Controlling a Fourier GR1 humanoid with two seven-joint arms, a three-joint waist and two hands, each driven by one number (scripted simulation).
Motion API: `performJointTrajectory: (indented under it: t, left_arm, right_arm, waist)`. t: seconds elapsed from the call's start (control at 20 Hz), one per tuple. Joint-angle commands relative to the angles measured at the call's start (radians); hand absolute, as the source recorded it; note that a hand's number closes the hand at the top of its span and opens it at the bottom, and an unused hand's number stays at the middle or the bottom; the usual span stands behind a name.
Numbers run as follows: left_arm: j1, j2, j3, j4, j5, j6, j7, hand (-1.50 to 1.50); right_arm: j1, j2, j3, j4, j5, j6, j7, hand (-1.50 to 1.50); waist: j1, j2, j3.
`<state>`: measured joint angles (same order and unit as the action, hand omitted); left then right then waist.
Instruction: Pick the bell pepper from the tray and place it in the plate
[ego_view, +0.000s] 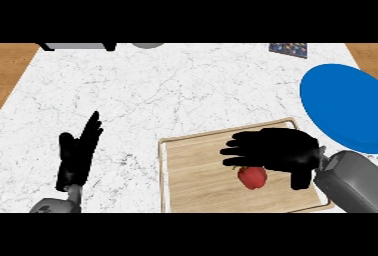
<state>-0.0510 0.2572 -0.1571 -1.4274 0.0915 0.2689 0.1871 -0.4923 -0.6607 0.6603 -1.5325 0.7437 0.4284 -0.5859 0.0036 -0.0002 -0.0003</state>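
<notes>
We see our black right hand (277, 152) spread open directly above the red bell pepper (252, 177) lying on the pale wooden tray (199, 175), seemingly poised to grasp and move it to the nearby blue round plate (343, 107), while our left hand (76, 152) rests open.

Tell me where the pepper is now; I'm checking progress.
In the head view, the pepper lies on the tray, lower right, just under the right hand, with the plate further right.
</notes>
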Motion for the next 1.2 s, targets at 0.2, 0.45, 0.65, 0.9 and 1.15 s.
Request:
performJointTrajectory:
  t: [0.2,0.45,0.65,0.9,1.15]
  left_arm:
    - [0.018,-0.023,0.01,-0.063,-0.043,-0.009,0.042,0.0]
    - [0.025,-0.022,0.066,0.015,-0.036,-0.071,-0.029,0.0]
    - [0.027,-0.066,0.041,-0.047,-0.07,-0.03,0.023,0.0]
    - [0.003,-0.061,0.066,-0.018,-0.089,-0.057,0.041,0.0]
    - [0.001,-0.101,0.056,-0.035,-0.127,-0.039,0.03,0.0]
  right_arm:
    - [0.081,0.1,-0.015,-0.074,0.158,0.076,0.059,-1.5]
    - [0.095,0.114,-0.073,-0.042,0.217,0.093,-0.043,-1.5]
    - [0.042,0.188,-0.087,0.124,0.266,0.066,-0.08,-1.5]
    - [0.154,0.19,-0.066,0.005,0.329,0.085,-0.042,-1.5]
    - [0.099,0.257,-0.078,0.115,0.394,0.058,-0.074,-1.5]
  waist:
    - [-0.003,-0.001,0.0]
    - [-0.002,0.0,0.0]
    - [0.003,0.001,0.0]
    - [-0.004,0.0,0.0]
    - [-0.001,0.0,0.0]
